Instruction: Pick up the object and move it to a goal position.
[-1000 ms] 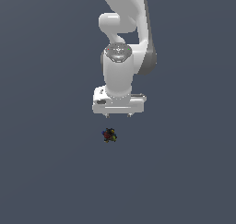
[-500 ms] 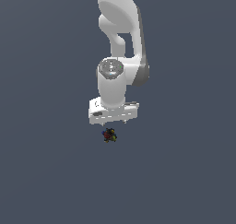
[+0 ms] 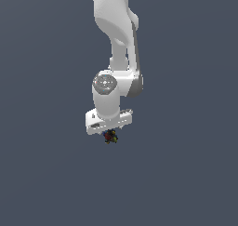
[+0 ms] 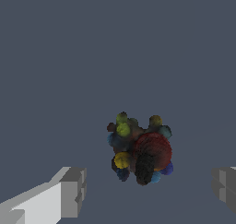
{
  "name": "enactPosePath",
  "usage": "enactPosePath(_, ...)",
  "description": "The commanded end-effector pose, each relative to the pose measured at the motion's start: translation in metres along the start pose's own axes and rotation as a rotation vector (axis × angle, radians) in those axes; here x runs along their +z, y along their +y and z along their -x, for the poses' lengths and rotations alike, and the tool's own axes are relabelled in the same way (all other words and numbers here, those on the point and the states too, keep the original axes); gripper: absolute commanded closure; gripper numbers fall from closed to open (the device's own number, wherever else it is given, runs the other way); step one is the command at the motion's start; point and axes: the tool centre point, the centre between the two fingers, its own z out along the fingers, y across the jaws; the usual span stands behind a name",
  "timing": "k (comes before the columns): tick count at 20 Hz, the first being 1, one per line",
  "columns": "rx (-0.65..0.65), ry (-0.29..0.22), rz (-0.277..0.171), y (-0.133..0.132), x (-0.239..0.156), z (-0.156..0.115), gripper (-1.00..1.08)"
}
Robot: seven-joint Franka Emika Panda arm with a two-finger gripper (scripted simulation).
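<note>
The object [image 3: 110, 137] is a tiny dark lump speckled red, green, blue and yellow, lying on the grey floor. In the exterior view my white gripper [image 3: 109, 133] hangs straight over it, its body nearly on top of the lump and hiding its fingertips. In the wrist view the object [image 4: 140, 149] lies between the two fingers [image 4: 70, 191], which stand wide apart with clear gaps on both sides. The gripper [image 4: 147, 188] is open and holds nothing.
A plain dark grey floor [image 3: 186, 174] fills both views. The white arm [image 3: 116, 43] rises above the gripper toward the top of the exterior view. No goal marker shows.
The arm has come down toward the object over the last second, and the gap between the gripper and the lump has closed. The object has not moved.
</note>
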Motion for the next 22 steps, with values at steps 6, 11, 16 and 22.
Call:
enactPosePath(6,-0.036,0.0,-0.001,0.005,0.01,-0.001,-0.92)
enactPosePath(11,-0.032,0.0,-0.001,0.005,0.016,0.0,-0.92)
enactPosePath(16,-0.035,0.0,-0.001,0.005,0.041,0.001,-0.92)
enactPosePath(22,-0.036,0.0,-0.001,0.005,0.06,0.0,-0.92)
